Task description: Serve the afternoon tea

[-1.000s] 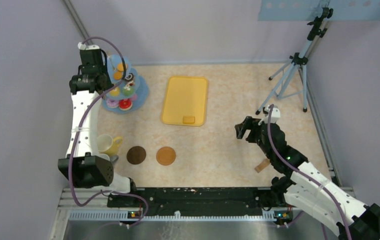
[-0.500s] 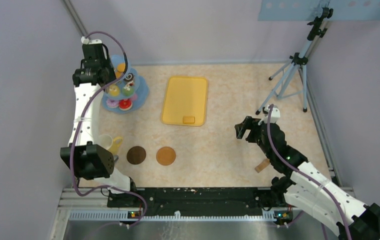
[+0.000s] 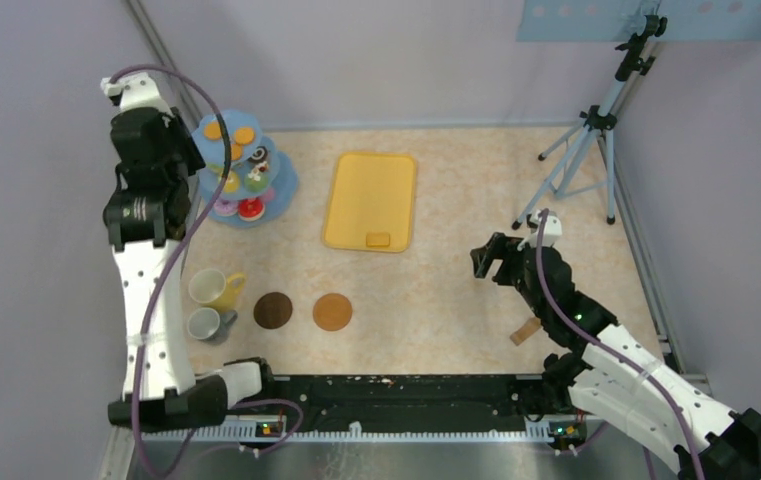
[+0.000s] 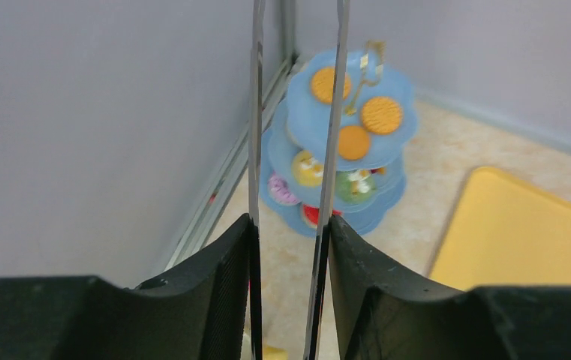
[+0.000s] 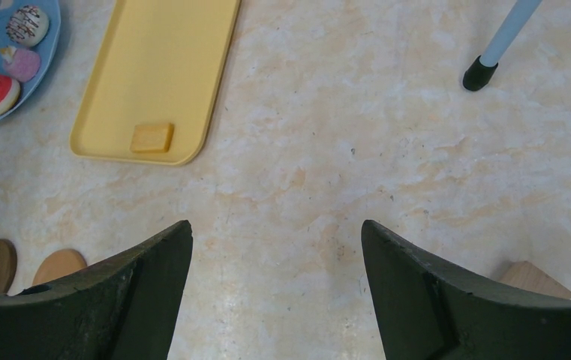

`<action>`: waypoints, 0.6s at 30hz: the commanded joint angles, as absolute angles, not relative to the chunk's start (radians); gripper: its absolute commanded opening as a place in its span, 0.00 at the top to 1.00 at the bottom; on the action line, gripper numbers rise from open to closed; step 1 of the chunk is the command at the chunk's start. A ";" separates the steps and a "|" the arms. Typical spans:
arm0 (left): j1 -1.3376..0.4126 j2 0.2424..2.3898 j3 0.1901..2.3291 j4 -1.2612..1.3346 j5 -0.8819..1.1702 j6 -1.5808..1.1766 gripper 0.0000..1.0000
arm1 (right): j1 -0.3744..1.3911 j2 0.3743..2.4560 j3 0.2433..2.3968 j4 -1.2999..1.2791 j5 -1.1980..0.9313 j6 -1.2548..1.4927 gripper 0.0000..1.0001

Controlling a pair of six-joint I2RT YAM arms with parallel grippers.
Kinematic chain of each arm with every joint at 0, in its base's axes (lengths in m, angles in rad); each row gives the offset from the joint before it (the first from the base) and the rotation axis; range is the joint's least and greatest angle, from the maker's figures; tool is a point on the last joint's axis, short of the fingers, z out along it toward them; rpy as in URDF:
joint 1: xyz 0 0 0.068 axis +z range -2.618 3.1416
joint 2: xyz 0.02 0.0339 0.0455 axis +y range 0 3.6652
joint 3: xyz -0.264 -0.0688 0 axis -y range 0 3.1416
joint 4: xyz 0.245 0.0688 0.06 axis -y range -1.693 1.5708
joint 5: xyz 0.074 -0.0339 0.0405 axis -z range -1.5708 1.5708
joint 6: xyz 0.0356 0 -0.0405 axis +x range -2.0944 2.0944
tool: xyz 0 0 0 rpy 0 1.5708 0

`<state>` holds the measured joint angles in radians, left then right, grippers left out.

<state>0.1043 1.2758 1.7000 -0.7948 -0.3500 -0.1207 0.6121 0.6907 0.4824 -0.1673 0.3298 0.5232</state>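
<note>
Holding tongs, left end effector crowds wall.

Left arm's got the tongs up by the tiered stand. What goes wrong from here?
1. The tongs reach far past the jaws of the left gripper; a small wrist error could knock the tiered stand or scatter the orange biscuits.
2. The left arm runs close beside the yellow mug and could bump it while swinging.

the thin tongs look like glossy bare metal, the yellow tray smooth matt plastic, the bench smooth marbled beige, the two round coasters wood.
</note>
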 commanded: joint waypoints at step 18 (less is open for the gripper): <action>-0.586 1.205 1.251 -0.823 -0.053 -0.194 0.54 | 0.606 0.668 0.500 -0.170 0.355 0.537 0.18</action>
<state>-0.5488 1.1755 1.2751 -0.7933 -0.0521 -0.0151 0.6121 0.6693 0.4824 -0.1757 0.3431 0.5247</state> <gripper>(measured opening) 0.464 0.818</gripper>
